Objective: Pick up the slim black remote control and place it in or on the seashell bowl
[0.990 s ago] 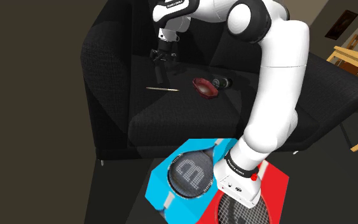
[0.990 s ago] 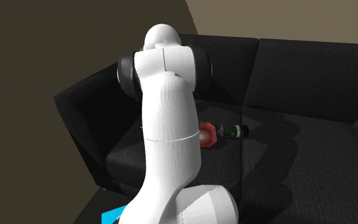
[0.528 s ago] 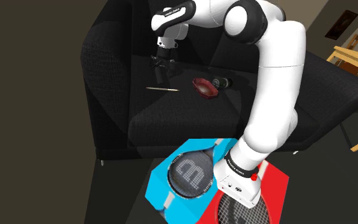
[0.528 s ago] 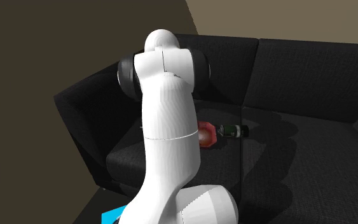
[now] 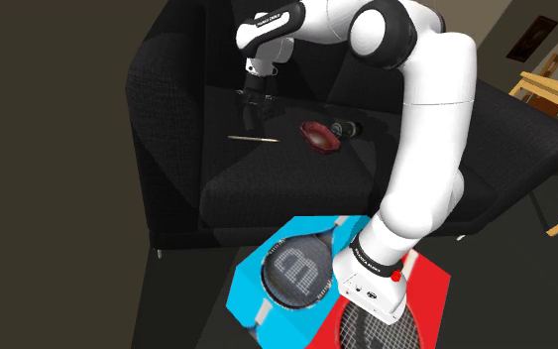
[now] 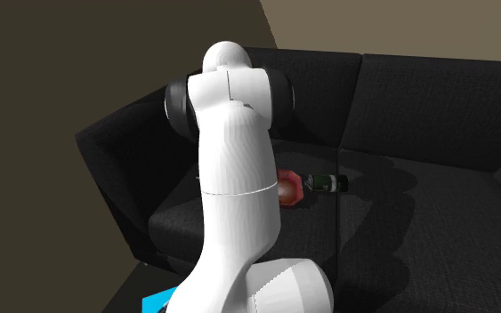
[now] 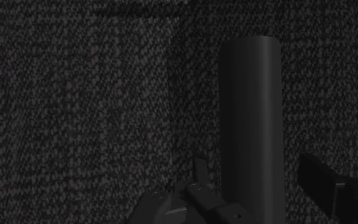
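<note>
A slim black remote (image 7: 250,114) lies on the black sofa seat (image 5: 267,188) as a long dark bar running away from the hand. My gripper (image 7: 263,181) straddles its near end. One finger (image 7: 201,175) stands close beside the remote. The other finger (image 7: 323,181) stands apart from it with a visible gap, so the fingers are open. In the shoulder view the gripper (image 5: 254,117) hangs low over the seat, just above a thin pale streak (image 5: 254,139). The red seashell bowl (image 5: 320,136) (image 6: 291,187) sits on the seat toward the shoulder view's right of the gripper.
A dark green bottle (image 5: 346,129) (image 6: 326,183) lies just beyond the bowl. The sofa's backrest (image 5: 197,50) and armrest (image 5: 163,149) rise around the gripper. The stand's top (image 5: 296,273) shows a tennis racket on blue and red. Wooden furniture (image 5: 549,89) stands at the far right.
The hand has dropped lower toward the seat over the last second. The rest of the arm has shifted slightly; the bowl and the bottle have kept their places.
</note>
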### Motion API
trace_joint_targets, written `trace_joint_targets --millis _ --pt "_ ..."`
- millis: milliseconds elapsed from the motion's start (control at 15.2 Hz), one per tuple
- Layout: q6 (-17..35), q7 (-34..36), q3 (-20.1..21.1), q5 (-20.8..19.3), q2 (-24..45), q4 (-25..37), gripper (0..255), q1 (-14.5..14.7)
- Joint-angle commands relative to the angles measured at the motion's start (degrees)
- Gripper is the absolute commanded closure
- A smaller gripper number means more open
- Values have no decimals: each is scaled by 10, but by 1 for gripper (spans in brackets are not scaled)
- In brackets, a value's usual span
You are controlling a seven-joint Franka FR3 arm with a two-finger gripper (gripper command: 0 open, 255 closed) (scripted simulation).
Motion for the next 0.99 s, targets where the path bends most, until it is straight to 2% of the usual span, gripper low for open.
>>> trace_joint_targets --millis 0,528,924 --pt "1 0 1 2 1 -1 255 0" --pt "1 0 1 2 1 -1 255 1" --pt "-35 5 -1 -3 -19 16 255 1"
